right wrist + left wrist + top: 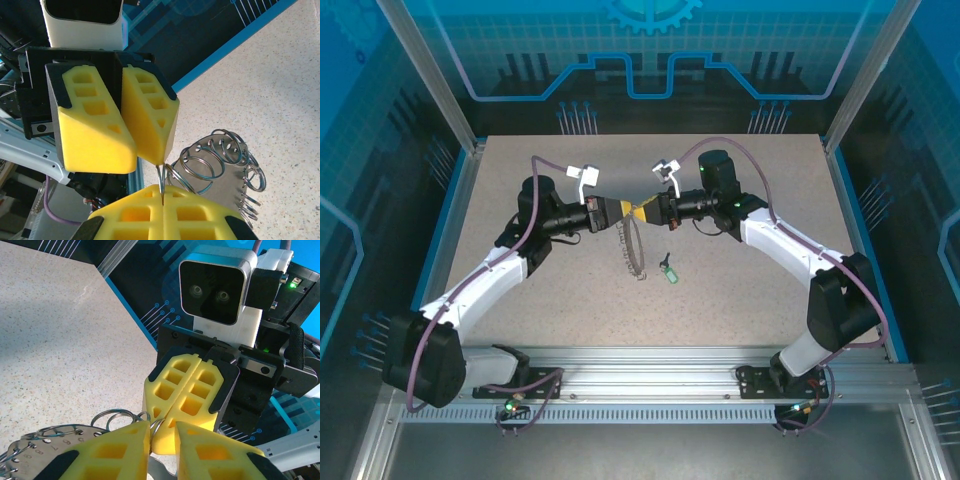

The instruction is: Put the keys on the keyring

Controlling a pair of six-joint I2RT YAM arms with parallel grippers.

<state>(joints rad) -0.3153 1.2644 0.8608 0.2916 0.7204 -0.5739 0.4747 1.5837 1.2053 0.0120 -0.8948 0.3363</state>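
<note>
Holding keyring (215, 160) mid-frame: right pincer (162, 192) pinching its wire, left pincer (162, 427) part open around it, prob. to pry coil; key (670, 272) on counter (740, 300), below-right.

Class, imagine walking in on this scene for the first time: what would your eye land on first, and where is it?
Above the middle of the table, the two arms meet tip to tip, the left tool and right tool both bright yellow. From between them hangs the keyring, fringed with silvery rings. Just to its right, the tiny key with its green tag lies apart on the table.
</note>
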